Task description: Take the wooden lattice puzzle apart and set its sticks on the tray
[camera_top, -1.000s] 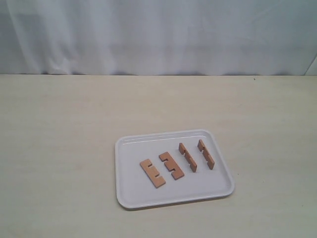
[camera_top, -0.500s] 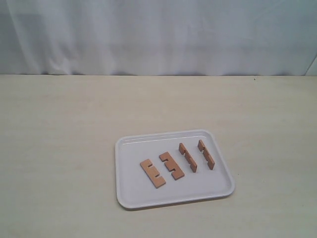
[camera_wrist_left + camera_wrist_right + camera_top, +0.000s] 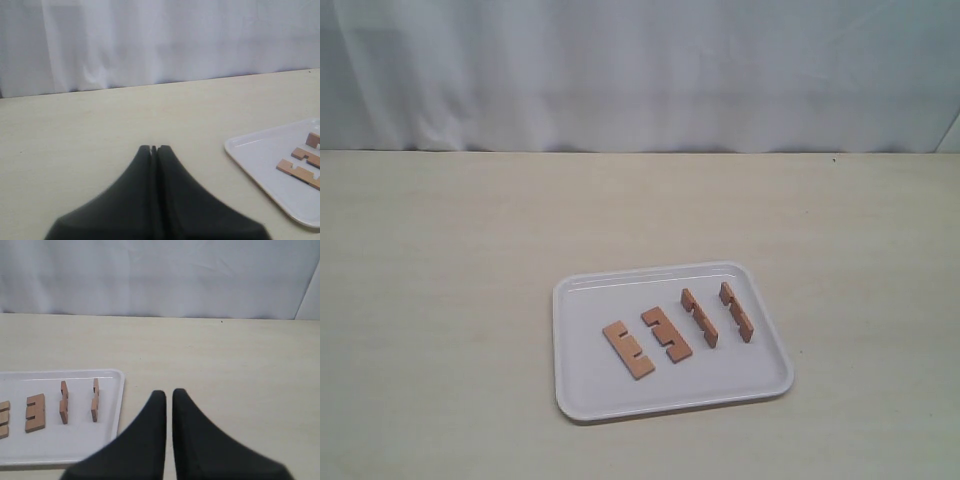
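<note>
Nothing has just changed, as far as I can see. Against the exterior views from half a second and a second ago, the tray (image 3: 660,272) and everything on it sit exactly where they were, and no arm enters that view in any of them.

The tray lies toward 5 o'clock on the table (image 3: 450,280). All four sticks (image 3: 666,334) are on it, each apart from its neighbours, in a loose row running from about 8 o'clock to 2 o'clock across the tray floor. The two at the 8 o'clock end lie flat with their notches showing. The other two seem to stand on edge (hard to be sure from here). None is interlocked with another and none lies off the tray, so I judge the task finished.

The left pincer (image 3: 154,148) has its tips pressed together and holds nothing, with the tray off at its 3 o'clock. The right pincer (image 3: 169,392) is all but together, a thin slit of table showing between the tips. It is empty too, with the tray at its 9 o'clock. Both hang clear of the sticks, which looks like a rest pose to me.
</note>
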Robot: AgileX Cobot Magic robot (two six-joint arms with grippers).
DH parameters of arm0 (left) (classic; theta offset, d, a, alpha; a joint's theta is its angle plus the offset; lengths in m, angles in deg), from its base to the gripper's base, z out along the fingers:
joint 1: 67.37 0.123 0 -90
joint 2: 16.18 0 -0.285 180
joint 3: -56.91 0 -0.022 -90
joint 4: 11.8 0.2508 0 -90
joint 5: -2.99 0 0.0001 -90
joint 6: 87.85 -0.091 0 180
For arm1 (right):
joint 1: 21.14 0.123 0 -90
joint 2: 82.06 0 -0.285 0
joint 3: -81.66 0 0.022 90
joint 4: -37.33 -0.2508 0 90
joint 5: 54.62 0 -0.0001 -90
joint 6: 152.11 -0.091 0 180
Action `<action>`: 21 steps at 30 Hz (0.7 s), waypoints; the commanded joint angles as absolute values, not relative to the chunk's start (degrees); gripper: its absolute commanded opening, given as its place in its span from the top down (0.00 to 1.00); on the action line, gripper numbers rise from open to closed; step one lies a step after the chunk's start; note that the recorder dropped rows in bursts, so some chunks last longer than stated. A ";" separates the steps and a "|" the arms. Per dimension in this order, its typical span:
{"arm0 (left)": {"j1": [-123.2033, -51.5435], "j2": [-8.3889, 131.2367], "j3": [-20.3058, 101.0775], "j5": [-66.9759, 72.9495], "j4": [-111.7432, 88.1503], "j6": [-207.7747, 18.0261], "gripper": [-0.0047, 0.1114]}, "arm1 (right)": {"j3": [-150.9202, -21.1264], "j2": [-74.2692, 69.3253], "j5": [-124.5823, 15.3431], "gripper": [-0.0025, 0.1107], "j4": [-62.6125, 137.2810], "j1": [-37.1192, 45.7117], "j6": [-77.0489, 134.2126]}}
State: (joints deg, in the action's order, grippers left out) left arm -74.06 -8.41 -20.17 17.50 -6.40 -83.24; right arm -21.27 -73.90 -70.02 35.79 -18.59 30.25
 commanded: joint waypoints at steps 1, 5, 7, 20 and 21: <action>-74.12 -8.39 -20.31 17.25 -6.45 -83.07 0.96 | -21.13 -74.27 -73.35 0.94 36.86 -18.99 30.68; -74.12 -8.39 -20.31 16.93 -6.45 -83.07 0.96 | -21.13 -74.27 -73.78 0.94 36.86 -18.99 30.68; -74.12 -8.39 -20.31 16.93 -6.45 -83.07 0.96 | -21.13 -74.27 -73.78 0.94 36.86 -18.99 30.68; -74.12 -8.39 -20.31 16.93 -6.45 -83.07 0.96 | -21.13 -74.27 -74.02 0.94 36.86 -18.99 30.79; -74.12 -8.39 -20.31 16.93 -6.45 -83.07 0.96 | -21.13 -74.27 -74.02 0.94 36.86 -18.99 30.79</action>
State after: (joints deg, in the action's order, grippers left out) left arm -74.06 -8.41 -20.17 17.50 -6.40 -83.24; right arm -21.27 -73.90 -73.70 36.42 -18.59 30.33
